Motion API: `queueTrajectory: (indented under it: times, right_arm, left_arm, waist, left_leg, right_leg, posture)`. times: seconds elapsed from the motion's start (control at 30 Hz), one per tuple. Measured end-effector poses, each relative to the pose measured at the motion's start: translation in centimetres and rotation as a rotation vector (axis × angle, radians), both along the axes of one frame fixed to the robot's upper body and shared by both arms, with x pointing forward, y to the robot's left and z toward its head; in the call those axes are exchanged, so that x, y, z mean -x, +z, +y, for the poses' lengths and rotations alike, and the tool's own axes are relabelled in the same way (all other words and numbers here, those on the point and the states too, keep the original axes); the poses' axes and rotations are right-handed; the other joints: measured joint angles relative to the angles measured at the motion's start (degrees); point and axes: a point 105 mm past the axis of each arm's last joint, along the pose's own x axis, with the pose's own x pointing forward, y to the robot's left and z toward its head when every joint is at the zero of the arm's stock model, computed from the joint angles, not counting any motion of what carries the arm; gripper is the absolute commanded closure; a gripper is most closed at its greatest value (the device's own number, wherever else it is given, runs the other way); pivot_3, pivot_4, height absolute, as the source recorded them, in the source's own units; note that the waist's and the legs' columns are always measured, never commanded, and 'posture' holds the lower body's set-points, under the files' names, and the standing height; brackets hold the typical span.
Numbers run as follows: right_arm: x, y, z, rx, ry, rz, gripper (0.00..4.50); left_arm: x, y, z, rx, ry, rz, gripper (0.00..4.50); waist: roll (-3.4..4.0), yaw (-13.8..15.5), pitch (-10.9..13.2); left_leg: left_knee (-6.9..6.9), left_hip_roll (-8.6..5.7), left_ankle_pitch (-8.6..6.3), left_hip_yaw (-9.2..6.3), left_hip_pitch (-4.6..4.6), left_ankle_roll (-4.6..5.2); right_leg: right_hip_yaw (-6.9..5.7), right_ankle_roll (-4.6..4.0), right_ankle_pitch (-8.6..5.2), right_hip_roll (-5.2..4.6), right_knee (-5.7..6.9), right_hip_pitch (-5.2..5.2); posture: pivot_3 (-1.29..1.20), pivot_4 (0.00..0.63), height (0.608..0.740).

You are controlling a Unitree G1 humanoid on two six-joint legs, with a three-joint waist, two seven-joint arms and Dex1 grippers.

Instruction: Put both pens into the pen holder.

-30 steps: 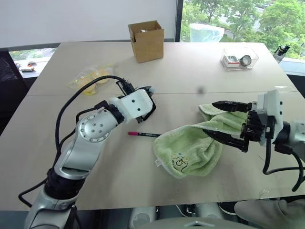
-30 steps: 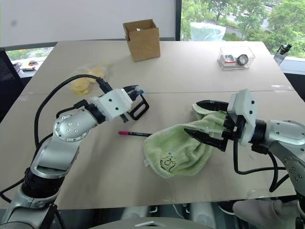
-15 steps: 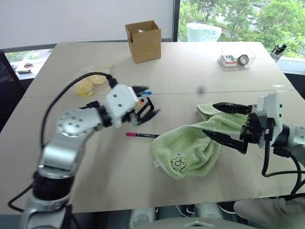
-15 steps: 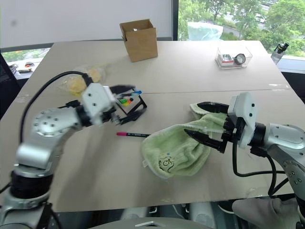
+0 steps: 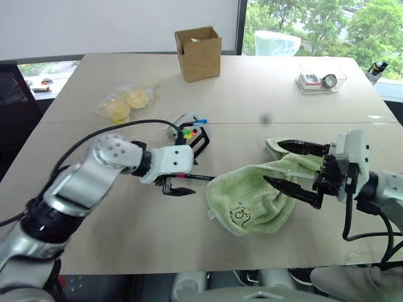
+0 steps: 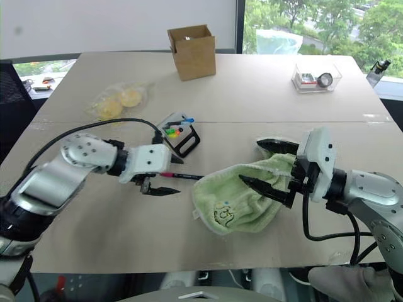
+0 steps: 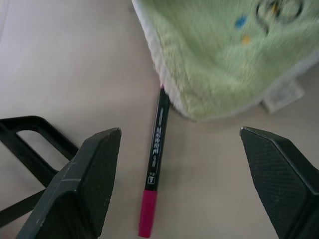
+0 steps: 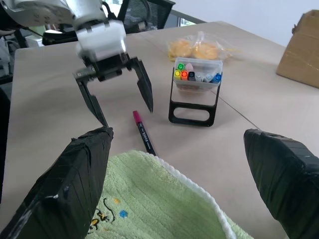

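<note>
Nearest lies a green towel — soft looped terry, crumpled, with a small embroidered motif and a pale hemmed edge — on a matt beige table. The right gripper hovers at the towel's right end, its two tapered black fingers spread wide, one above the cloth and one over its middle, holding nothing.

Left of the towel lies the pen: a slim dark barrel with white lettering and a magenta-pink cap, flat on the table, its other end touching or just under the towel's hem. The left gripper points down over this pen; in the left wrist view its textured black fingers stand wide apart on either side of the barrel, not touching it.

Just behind the pen stands the pen holder — a boxy cup with pale see-through sides on a black frame that forms a looped foot — tilted toward the robot. Colourful caps show in its mouth, green, orange and pink among them, and a light blue cap juts from its top.

Farther left is a clear crinkled bag of round yellow items. At the far edge stand an open brown cardboard box and, to the right, a clear plastic tray holding small objects.
</note>
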Motion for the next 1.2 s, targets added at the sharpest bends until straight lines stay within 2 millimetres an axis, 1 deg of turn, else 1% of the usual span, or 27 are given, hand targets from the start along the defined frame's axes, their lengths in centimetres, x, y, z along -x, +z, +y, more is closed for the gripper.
queueTrajectory:
  times: [0.07,0.13,0.17,0.27,0.3,0.37,0.47,0.57,0.63,0.7,0.77,0.83,0.93,0.97,1.0,1.07,1.13,1.17,1.2]
  right_arm:
    - [0.1,0.0,-0.1,-0.001,-0.020,-0.002,0.00]
    - [0.2,-0.1,-0.3,0.004,-0.048,-0.007,0.00]
    - [0.2,-0.3,-0.3,0.018,-0.067,0.005,0.00]
    - [-0.5,-2.0,-1.1,0.088,-0.146,0.083,0.00]
    - [-1.4,-3.0,-1.6,0.103,-0.208,0.126,0.00]
    - [-2.3,-4.3,-2.3,0.138,-0.276,0.158,0.00]
    - [-2.9,-4.9,-2.4,0.155,-0.313,0.154,0.00]
    - [-3.7,-5.7,-2.0,0.184,-0.312,0.161,0.00]
    - [-4.2,-7.2,-1.7,0.231,-0.300,0.199,0.00]
    - [-5.4,-9.0,-1.6,0.254,-0.333,0.248,0.00]
    - [-6.6,-11.2,-2.1,0.295,-0.384,0.311,0.00]
    - [-7.7,-11.5,-2.0,0.327,-0.397,0.298,0.00]
    - [-8.1,-11.9,-2.2,0.349,-0.393,0.287,0.83]
    - [-8.1,-11.9,-2.6,0.363,-0.392,0.276,1.54]
    - [-8.1,-11.9,-2.7,0.367,-0.394,0.274,1.82]
    - [-8.0,-11.9,-4.0,0.395,-0.428,0.267,2.63]
    - [-8.2,-11.5,-6.5,0.447,-0.510,0.248,3.53]
    - [-8.5,-11.3,-8.1,0.476,-0.571,0.235,3.85]
    - [-8.8,-10.9,-10.1,0.520,-0.647,0.218,4.31]
  left_arm:
    - [-0.4,-0.5,-0.5,-0.029,-0.041,-0.018,0.53]
    - [-0.9,-0.6,-0.9,-0.036,-0.063,-0.034,0.53]
    - [-1.0,-0.5,-1.1,-0.027,-0.071,-0.036,0.53]
    - [-0.8,-0.4,-1.7,0.019,-0.097,-0.015,0.53]
    - [-0.5,0.0,-1.9,0.077,-0.095,-0.001,0.53]
    - [0.1,0.7,-2.0,0.167,-0.080,0.022,0.53]
    - [0.8,1.1,-1.8,0.249,-0.060,0.047,0.53]
    - [2.0,1.7,-1.9,0.447,-0.029,0.089,0.53]
    - [3.0,1.4,-1.2,0.531,0.008,0.148,0.53]
    - [3.7,1.4,-0.6,0.587,0.047,0.191,0.53]
    - [4.2,1.4,-0.6,0.632,0.067,0.210,0.53]
    - [4.6,1.3,-0.5,0.656,0.089,0.206,0.53]
    - [5.2,0.9,-0.6,0.671,0.110,0.211,0.44]
    - [5.4,0.7,-0.7,0.675,0.121,0.211,0.44]
    - [5.4,0.7,-0.7,0.676,0.122,0.210,0.44]
    - [5.3,0.8,-0.7,0.691,0.142,0.193,0.44]
    - [5.2,0.8,-0.6,0.703,0.167,0.177,0.44]
    - [5.1,0.8,-0.6,0.712,0.173,0.175,0.44]
    - [5.1,0.8,-0.7,0.725,0.179,0.170,0.44]
  waist:
    - [-0.01,-0.06,0.00]
    - [-0.01,-0.06,0.01]
    - [-0.01,-0.07,0.01]
    - [-0.03,-0.19,0.00]
    - [-0.05,-0.31,-0.01]
    - [-0.04,-0.58,-0.01]
    - [-0.04,-0.91,-0.01]
    - [-0.05,-1.41,-0.03]
    - [-0.06,-1.70,-0.03]
    - [-0.12,-1.98,-0.06]
    - [-0.08,-1.68,-0.04]
    - [-0.15,-1.51,-0.15]
    - [-0.37,-1.45,-0.35]
    - [-0.35,-1.43,-0.38]
    - [-0.35,-1.38,-0.40]
    - [-0.28,-1.11,-0.47]
    - [-0.20,-0.74,-0.48]
    - [-0.18,-0.56,-0.47]
    - [-0.13,-0.42,-0.44]
  left_leg:
    - [0.00,0.00,0.00,0.02,-0.02,-0.01]
    - [0.00,0.00,0.00,0.02,-0.01,0.00]
    - [0.01,0.01,0.00,0.02,-0.01,0.00]
    - [0.04,0.02,0.00,0.05,0.02,0.01]
    - [0.05,0.03,-0.01,0.04,0.01,0.02]
    - [0.05,0.04,-0.01,0.01,0.03,0.02]
    - [0.04,0.06,0.00,-0.05,0.03,0.01]
    - [0.05,0.06,0.07,-0.03,0.03,-0.10]
    - [0.05,0.07,0.08,0.01,0.08,-0.13]
    - [0.05,0.09,0.09,0.01,0.10,-0.14]
    - [0.05,0.06,0.08,0.01,0.08,-0.12]
    - [0.07,0.06,0.07,0.01,0.18,-0.10]
    - [0.12,0.08,0.01,-0.02,0.21,0.00]
    - [0.13,0.07,0.01,0.00,0.23,0.01]
    - [0.13,0.06,0.01,0.00,0.23,0.01]
    - [0.17,0.04,0.01,-0.04,0.20,0.02]
    - [0.18,-0.02,0.02,-0.03,0.15,0.01]
    - [0.20,-0.03,0.02,-0.02,0.12,0.01]
    - [0.23,-0.04,0.02,-0.02,0.08,0.01]
  right_leg:
    - [0.00,0.01,0.00,0.02,-0.01,-0.02]
    - [0.00,0.04,-0.02,0.03,-0.01,-0.02]
    - [0.00,0.07,-0.03,0.02,-0.01,-0.02]
    - [0.04,0.17,-0.10,-0.01,0.01,-0.01]
    - [0.09,0.15,-0.11,-0.02,0.02,-0.01]
    - [0.18,0.16,-0.12,-0.03,0.04,-0.01]
    - [0.13,0.20,-0.11,-0.01,0.06,0.00]
    - [0.15,0.21,-0.09,-0.03,0.06,0.01]
    - [0.22,0.21,-0.09,-0.02,0.06,0.01]
    - [0.20,0.21,-0.09,-0.01,0.08,0.02]
    - [0.17,0.21,-0.09,-0.04,0.10,0.01]
    - [0.17,0.18,-0.10,-0.04,0.10,0.10]
    - [0.16,0.03,-0.15,-0.05,0.10,0.15]
    - [0.18,-0.04,-0.16,-0.09,0.10,0.17]
    - [0.18,-0.04,-0.16,-0.11,0.10,0.18]
    - [0.12,-0.05,-0.16,-0.16,0.10,0.20]
    - [0.10,-0.06,-0.15,-0.24,0.10,0.18]
    - [0.10,-0.09,-0.13,-0.24,0.10,0.17]
    - [0.10,-0.12,-0.11,-0.25,0.09,0.14]
  posture:
    - [0.00,0.150,0.740]
    - [0.00,0.150,0.740]
    - [0.00,0.150,0.740]
    - [0.00,0.150,0.740]
    - [0.00,0.150,0.740]
    - [0.00,0.150,0.740]
    - [0.00,0.150,0.740]
    - [0.00,0.150,0.740]
    - [0.00,0.150,0.740]
    - [0.00,0.150,0.740]
    - [0.00,0.150,0.740]
    - [0.00,0.150,0.740]
    - [0.00,0.150,0.740]
    - [0.00,0.150,0.740]
    - [0.00,0.150,0.740]
    - [0.00,0.150,0.740]
    - [0.00,0.150,0.740]
    - [0.00,0.150,0.740]
    - [0.00,0.150,0.740]
